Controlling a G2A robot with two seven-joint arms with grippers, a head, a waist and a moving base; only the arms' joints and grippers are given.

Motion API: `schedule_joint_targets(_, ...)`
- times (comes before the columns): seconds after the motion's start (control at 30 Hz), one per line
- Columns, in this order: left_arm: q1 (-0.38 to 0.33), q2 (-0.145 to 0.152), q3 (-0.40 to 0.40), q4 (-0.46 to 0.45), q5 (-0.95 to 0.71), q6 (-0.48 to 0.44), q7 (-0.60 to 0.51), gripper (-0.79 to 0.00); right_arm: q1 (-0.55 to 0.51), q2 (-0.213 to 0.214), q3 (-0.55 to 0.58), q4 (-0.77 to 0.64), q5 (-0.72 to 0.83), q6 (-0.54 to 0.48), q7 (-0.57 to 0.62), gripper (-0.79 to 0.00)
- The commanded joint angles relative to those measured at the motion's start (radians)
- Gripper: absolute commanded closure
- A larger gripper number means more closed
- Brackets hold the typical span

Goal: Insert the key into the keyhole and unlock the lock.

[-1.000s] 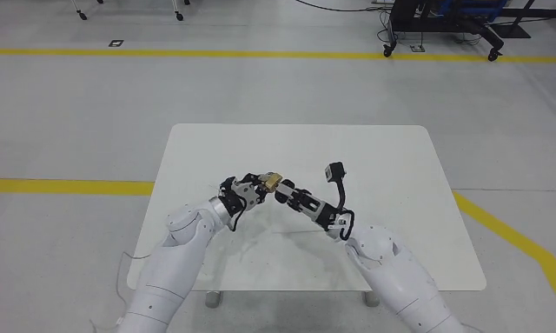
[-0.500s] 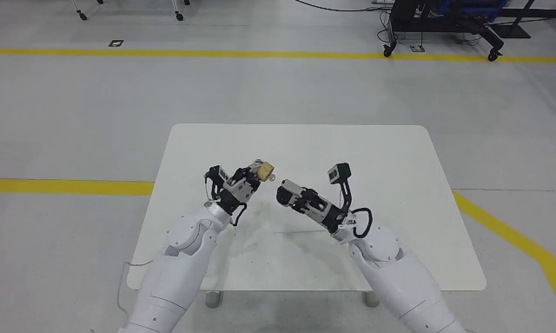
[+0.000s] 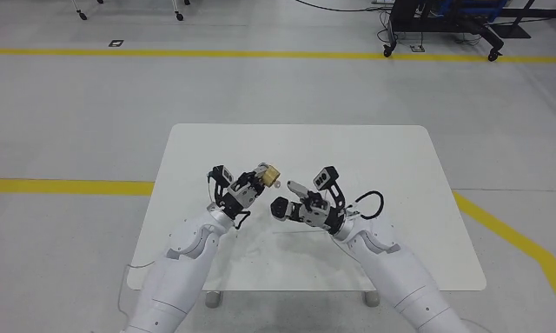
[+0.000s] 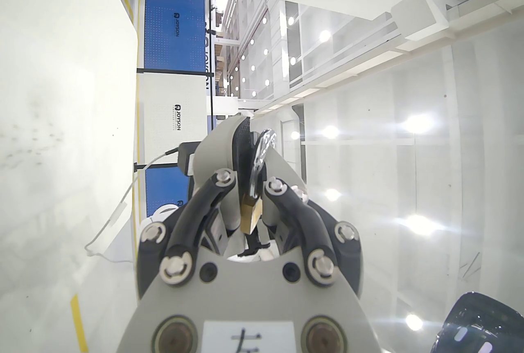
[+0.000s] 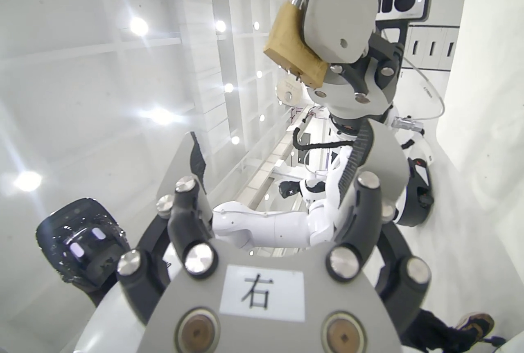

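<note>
Gripper on the right arm (image 3: 285,200) sits over the near-middle of the table (image 3: 391,159), jaws spread wide with nothing in them. At its 11 o'clock, just beyond, the left gripper (image 3: 264,176) is clamped on the brass padlock (image 3: 272,173), up off the table. Key (image 5: 288,91) sticks out of the padlock's bottom end.

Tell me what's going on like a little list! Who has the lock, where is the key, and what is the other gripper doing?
left gripper: shut on the lock
lock: brass, held up over the white table
key: looks like it is sticking out of the lock's bottom end
right gripper: open, holding nothing, near the lock but not touching it
</note>
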Motion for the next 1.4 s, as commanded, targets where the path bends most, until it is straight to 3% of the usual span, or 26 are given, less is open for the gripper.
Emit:
schedule_joint_targets(0.0, 0.001, 0.001, 0.001, -0.002, 0.013, -0.007, -0.008, 0.0, 0.009, 0.0, -0.002, 0.016, 0.019, 0.027, 0.031, -0.283)
schedule_joint_targets(0.47, -0.005, 0.006, 0.003, 0.006, 0.015, -0.006, -0.048, 0.0, 0.04, -0.003, -0.003, 0.066, 0.042, 0.072, 0.078, -0.243)
schedule_joint_targets(0.67, -0.005, 0.008, 0.006, 0.004, 0.026, -0.006, -0.05, 0.0, 0.046, -0.003, 0.001, 0.072, 0.029, 0.075, 0.064, -0.172)
schedule_joint_targets(1.03, -0.006, 0.011, 0.012, 0.002, 0.03, 0.0, -0.057, 0.0, 0.053, -0.004, 0.007, 0.076, 0.01, 0.074, 0.047, -0.166)
schedule_joint_targets(1.1, -0.006, 0.011, 0.012, 0.002, 0.027, 0.0, -0.059, 0.0, 0.053, -0.003, 0.01, 0.078, 0.009, 0.075, 0.046, -0.135)
schedule_joint_targets(1.13, -0.006, 0.011, 0.012, 0.0, 0.026, -0.005, -0.061, 0.0, 0.053, -0.003, 0.01, 0.079, 0.006, 0.077, 0.046, -0.031)
schedule_joint_targets(1.17, -0.005, 0.012, 0.011, 0.0, 0.024, -0.007, -0.063, 0.0, 0.053, -0.003, 0.01, 0.079, 0.003, 0.079, 0.048, 0.0)
schedule_joint_targets(1.37, -0.003, 0.013, 0.011, 0.0, 0.026, -0.023, -0.065, 0.0, 0.055, -0.004, 0.008, 0.083, 0.002, 0.082, 0.049, 0.0)
